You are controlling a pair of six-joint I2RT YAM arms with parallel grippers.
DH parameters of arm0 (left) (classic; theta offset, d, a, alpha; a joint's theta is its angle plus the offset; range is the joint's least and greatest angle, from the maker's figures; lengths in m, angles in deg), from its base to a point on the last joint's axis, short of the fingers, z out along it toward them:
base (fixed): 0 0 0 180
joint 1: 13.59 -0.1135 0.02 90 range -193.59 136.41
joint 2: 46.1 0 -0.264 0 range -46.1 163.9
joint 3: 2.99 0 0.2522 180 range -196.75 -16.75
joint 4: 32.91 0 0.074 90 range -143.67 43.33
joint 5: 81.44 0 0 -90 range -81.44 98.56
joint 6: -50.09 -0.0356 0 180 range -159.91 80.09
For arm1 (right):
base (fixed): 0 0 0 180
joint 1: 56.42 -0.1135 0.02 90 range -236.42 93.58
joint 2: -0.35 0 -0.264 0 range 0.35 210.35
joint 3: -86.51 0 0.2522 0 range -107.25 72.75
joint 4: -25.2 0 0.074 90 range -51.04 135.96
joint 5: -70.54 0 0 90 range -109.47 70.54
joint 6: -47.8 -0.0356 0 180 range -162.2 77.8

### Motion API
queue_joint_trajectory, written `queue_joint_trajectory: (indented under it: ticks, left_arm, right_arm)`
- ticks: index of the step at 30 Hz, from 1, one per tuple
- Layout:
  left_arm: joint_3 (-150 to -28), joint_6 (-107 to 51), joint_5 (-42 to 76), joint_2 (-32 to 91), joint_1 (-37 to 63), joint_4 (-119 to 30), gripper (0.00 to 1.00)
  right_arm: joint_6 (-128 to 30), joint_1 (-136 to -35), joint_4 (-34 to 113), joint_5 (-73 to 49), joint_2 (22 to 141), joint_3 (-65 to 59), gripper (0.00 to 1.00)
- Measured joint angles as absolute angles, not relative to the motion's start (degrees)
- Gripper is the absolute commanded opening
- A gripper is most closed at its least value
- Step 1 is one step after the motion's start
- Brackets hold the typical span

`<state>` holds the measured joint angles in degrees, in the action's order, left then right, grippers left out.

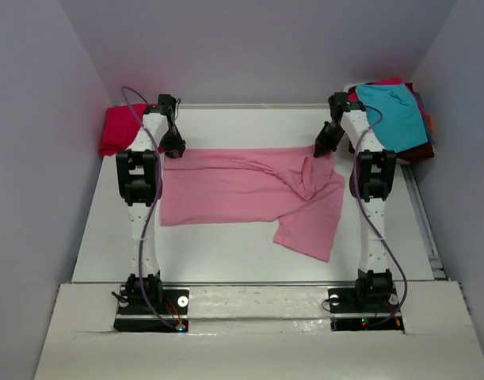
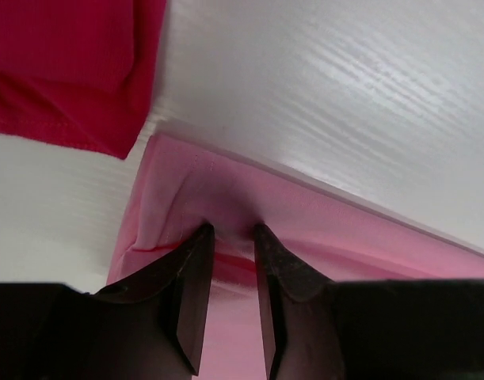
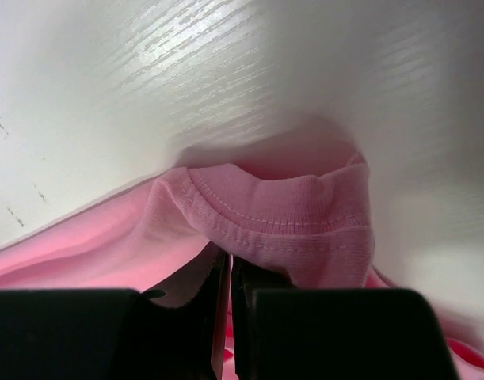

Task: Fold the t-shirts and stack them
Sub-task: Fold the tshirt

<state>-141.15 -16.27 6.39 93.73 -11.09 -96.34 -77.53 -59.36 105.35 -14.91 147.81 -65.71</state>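
Note:
A light pink t-shirt point(image 1: 242, 190) lies spread across the middle of the table, with its right side rumpled and one flap trailing toward the near edge. My left gripper point(image 1: 175, 147) is at its far left corner. In the left wrist view its jaws point(image 2: 234, 229) stand a little apart, with the tips pressed into puckered pink fabric point(image 2: 321, 229). My right gripper point(image 1: 324, 148) is at the far right corner. In the right wrist view it point(image 3: 230, 257) is shut on the shirt just under the ribbed collar point(image 3: 281, 214), which is raised off the table.
A crimson red t-shirt point(image 1: 119, 127) point(image 2: 59, 71) lies folded at the back left corner, close to the left gripper. At the back right, a teal t-shirt point(image 1: 392, 111) lies on top of a maroon one point(image 1: 420, 150). Walls enclose the white table point(image 1: 226, 253) on three sides.

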Motion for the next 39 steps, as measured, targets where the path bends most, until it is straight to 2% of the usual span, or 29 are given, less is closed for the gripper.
queue_joint_trajectory:
  ticks: [4,8,14,17,30,39]
  left_arm:
    - [-143.62,-15.96,7.31,95.2,-11.09,-94.68,0.55]
    - [-143.64,-15.77,9.25,95.22,-11.09,-92.25,0.6]
    - [-138.88,-16.07,10.5,92.71,-11.09,-86.92,0.63]
    - [-135.01,-16.57,10.61,90.02,-11.11,-85.46,0.63]
    - [-128.12,-18.61,9.1,78.43,-11.07,-85.5,0.63]
    - [-133.63,-19.07,5.43,84.12,-11.07,-86.75,0.62]
  right_arm:
    - [-76.05,-58.79,105.22,-12.94,149.08,-67.7,0.13]
    - [-75.0,-58.68,104.32,-12.33,149.08,-67.67,0.14]
    - [-73.86,-58.4,101.09,-11.21,146.3,-62.76,0.26]
    - [-72.99,-58.31,100.41,-10.65,143.11,-59.48,0.36]
    - [-71.41,-57.57,99.71,-11.08,127.94,-53.51,0.37]
    - [-70.87,-57.57,98.2,-10.89,127.25,-43.94,0.36]
